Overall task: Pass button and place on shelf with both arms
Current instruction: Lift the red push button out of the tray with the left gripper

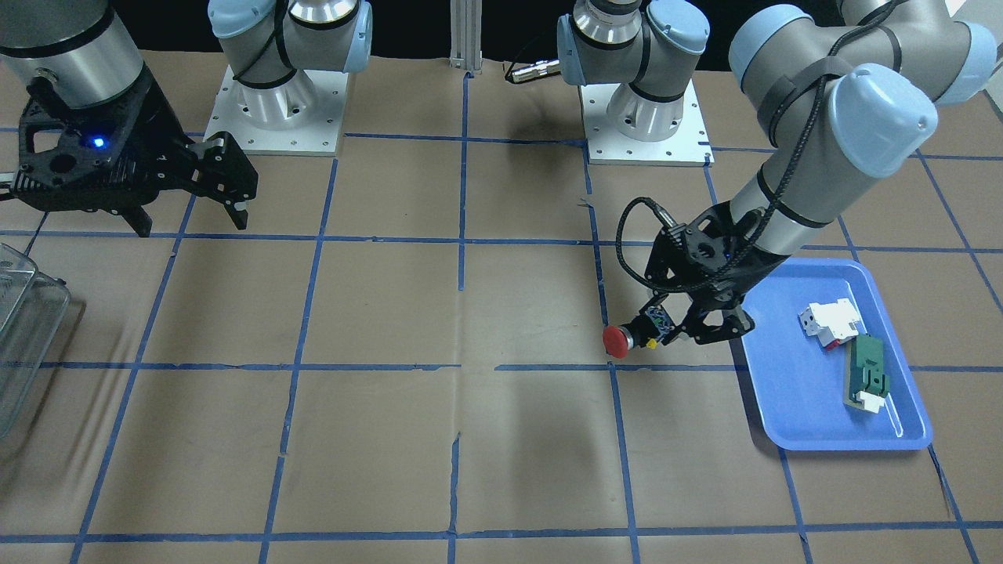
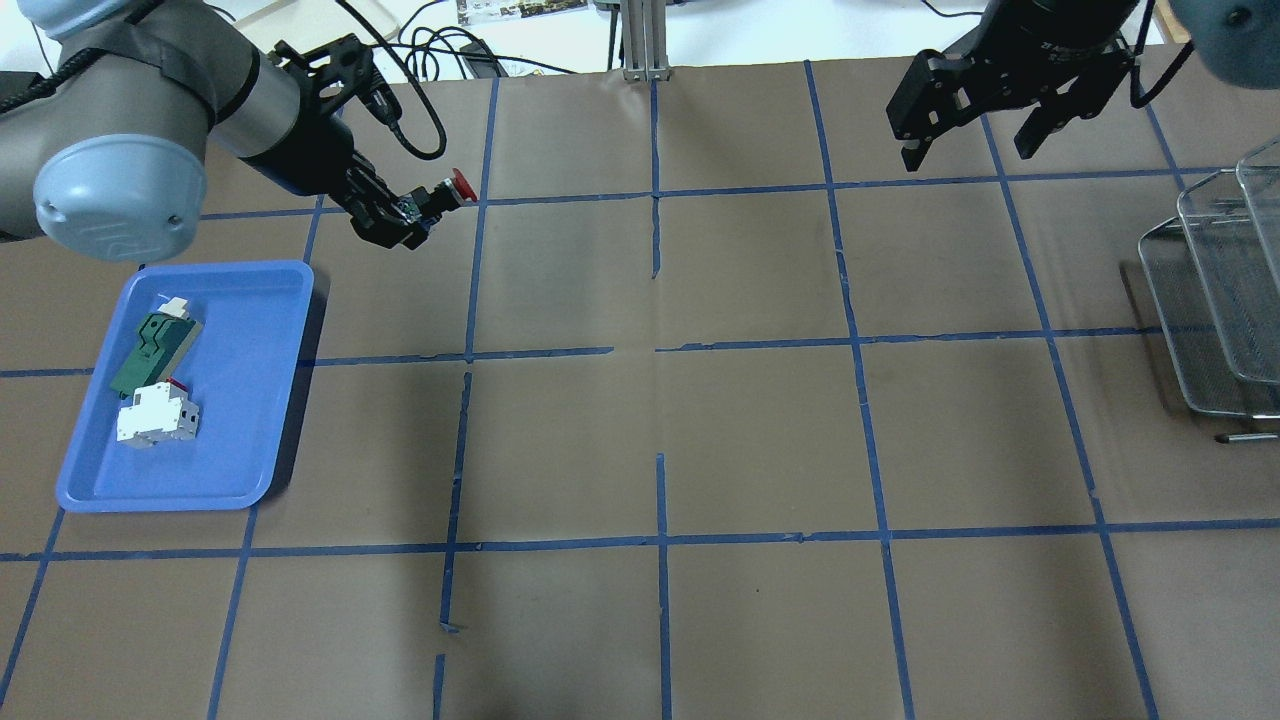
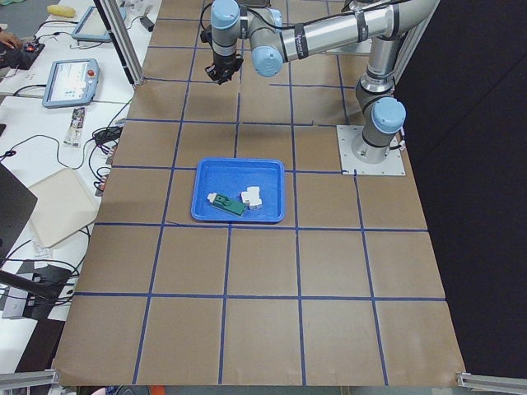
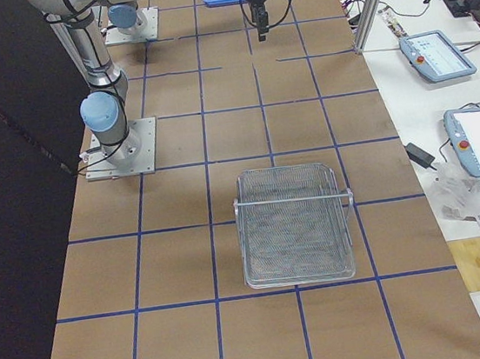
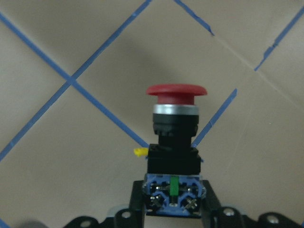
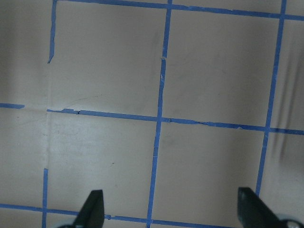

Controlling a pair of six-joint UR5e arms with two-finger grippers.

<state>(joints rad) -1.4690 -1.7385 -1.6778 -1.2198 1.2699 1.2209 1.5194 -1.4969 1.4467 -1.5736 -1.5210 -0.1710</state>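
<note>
The button (image 1: pixel 619 341), with its red mushroom cap and black body, is held by my left gripper (image 1: pixel 666 329), which is shut on its blue-and-black base. It hangs above the table, cap pointing toward the table's middle. It also shows in the overhead view (image 2: pixel 452 187) and the left wrist view (image 5: pixel 175 123). The left gripper sits just beside the blue tray (image 1: pixel 783 407). My right gripper (image 1: pixel 192 223) is open and empty, held high at the other side; its fingertips (image 6: pixel 92 209) show spread wide over bare paper.
The blue tray (image 2: pixel 240 440) holds a white block with red (image 2: pixel 158 417) and a green-and-white flat part (image 2: pixel 148 350). A wire basket shelf (image 2: pixel 1215 300) stands at the table's right end, also in the right side view (image 4: pixel 295 234). Brown paper with blue tape lines covers the table.
</note>
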